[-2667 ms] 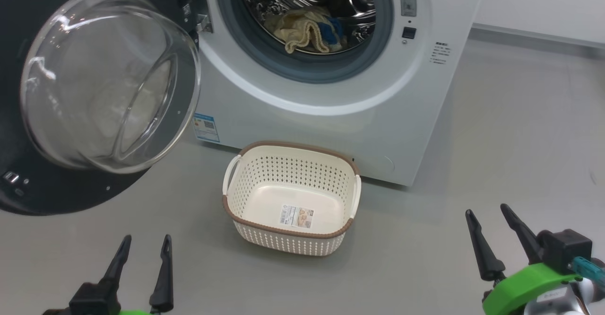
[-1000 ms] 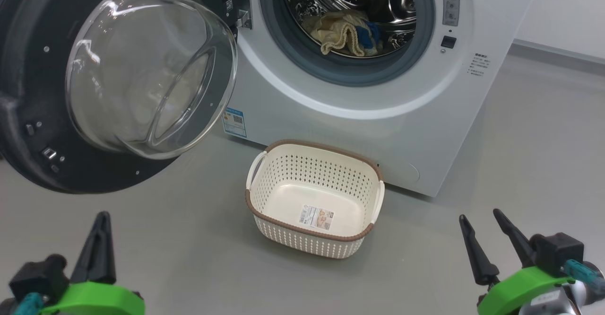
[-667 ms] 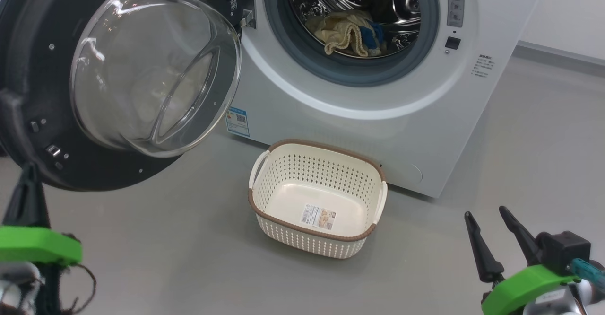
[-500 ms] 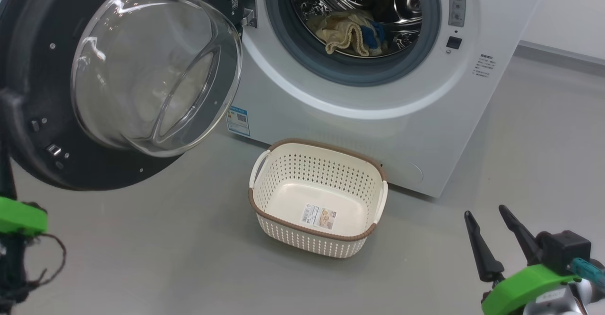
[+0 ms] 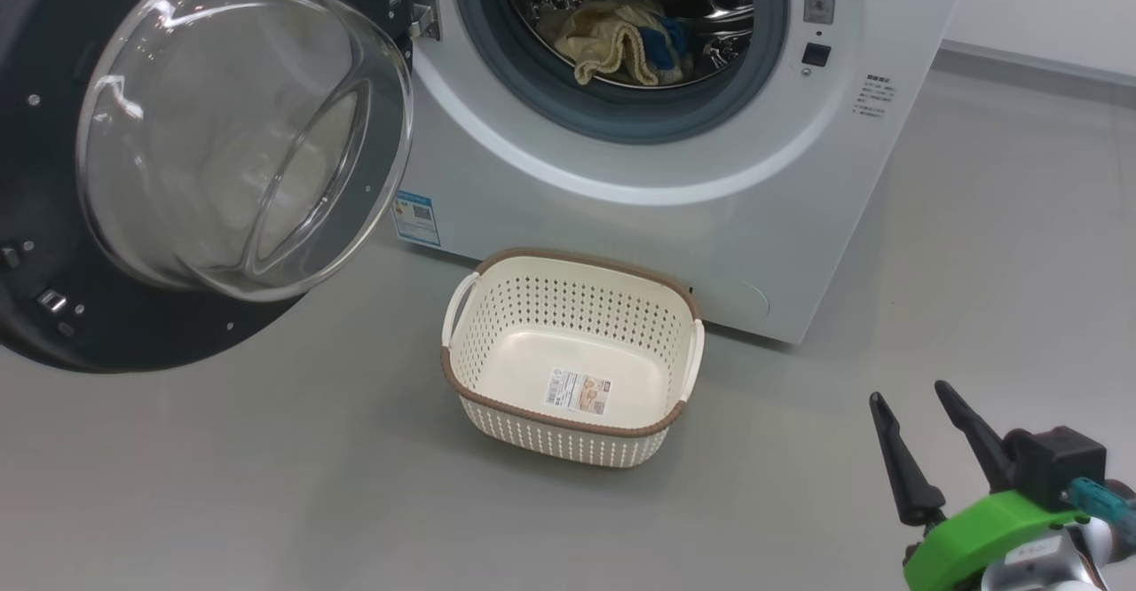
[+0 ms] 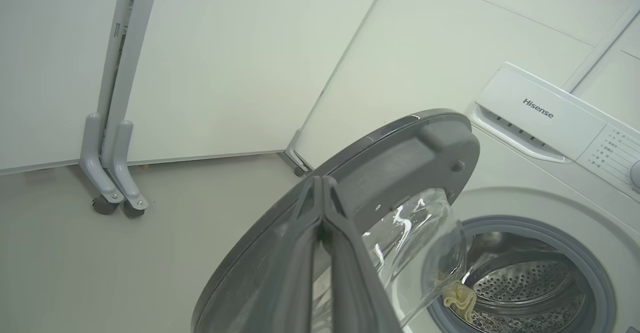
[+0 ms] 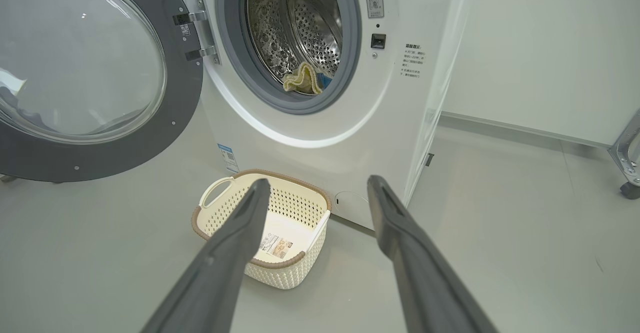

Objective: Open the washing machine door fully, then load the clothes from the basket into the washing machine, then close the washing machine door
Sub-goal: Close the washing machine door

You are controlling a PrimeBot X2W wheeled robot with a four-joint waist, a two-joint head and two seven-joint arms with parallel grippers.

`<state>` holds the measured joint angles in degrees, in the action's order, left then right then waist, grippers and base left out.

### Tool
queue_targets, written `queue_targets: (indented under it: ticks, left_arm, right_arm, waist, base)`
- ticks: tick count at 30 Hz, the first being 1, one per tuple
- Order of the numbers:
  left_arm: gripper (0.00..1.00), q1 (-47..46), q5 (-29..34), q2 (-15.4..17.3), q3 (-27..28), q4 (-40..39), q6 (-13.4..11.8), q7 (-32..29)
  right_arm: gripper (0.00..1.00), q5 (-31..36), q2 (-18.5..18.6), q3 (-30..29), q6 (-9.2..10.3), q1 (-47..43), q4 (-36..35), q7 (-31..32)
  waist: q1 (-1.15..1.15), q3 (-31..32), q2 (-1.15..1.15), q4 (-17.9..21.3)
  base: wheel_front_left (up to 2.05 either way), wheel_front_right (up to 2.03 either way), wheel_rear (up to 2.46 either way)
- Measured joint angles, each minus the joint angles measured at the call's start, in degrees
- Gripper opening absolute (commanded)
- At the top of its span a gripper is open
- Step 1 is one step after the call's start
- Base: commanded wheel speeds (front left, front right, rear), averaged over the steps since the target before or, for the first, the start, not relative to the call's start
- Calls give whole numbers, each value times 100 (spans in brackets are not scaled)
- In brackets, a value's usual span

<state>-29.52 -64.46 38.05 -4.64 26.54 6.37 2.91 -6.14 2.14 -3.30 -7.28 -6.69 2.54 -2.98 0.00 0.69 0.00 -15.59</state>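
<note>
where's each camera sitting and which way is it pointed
Head: high, looking down at the machine, open door and basket; right gripper at lower right.
Left wrist: high up, facing door rim, wall and machine; left gripper, shut.
Right wrist: low, facing machine and basket; right gripper, open.
Shared: head and right wrist both show the clothes.

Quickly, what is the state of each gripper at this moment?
Left gripper: closed, nothing between its fingers.
Right gripper: open, holding nothing.
</note>
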Motion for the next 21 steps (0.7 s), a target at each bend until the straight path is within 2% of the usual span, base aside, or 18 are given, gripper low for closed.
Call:
queue_targets:
  ticks: [6, 11, 21]
  left_arm:
    - [0, -386, -778, 56, 240, 470, 73, -271]
    - [0, -594, -1457, 89, 483, 512, 73, -401]
    - [0, -804, -2093, 112, 839, 905, 73, -386]
  right_arm:
    - [100, 71, 0, -5, 0, 6, -170, 127]
    - [100, 170, 0, -3, 0, 40, -381, 288]
    - [100, 334, 1, -10, 0, 258, -740, 525]
  waist:
    - [0, -204, 0, 147]
    - [0, -444, 0, 263]
    - [1, -952, 0, 429]
  base:
    - [0, 0, 0]
    - [0, 0, 0]
    - [0, 0, 0]
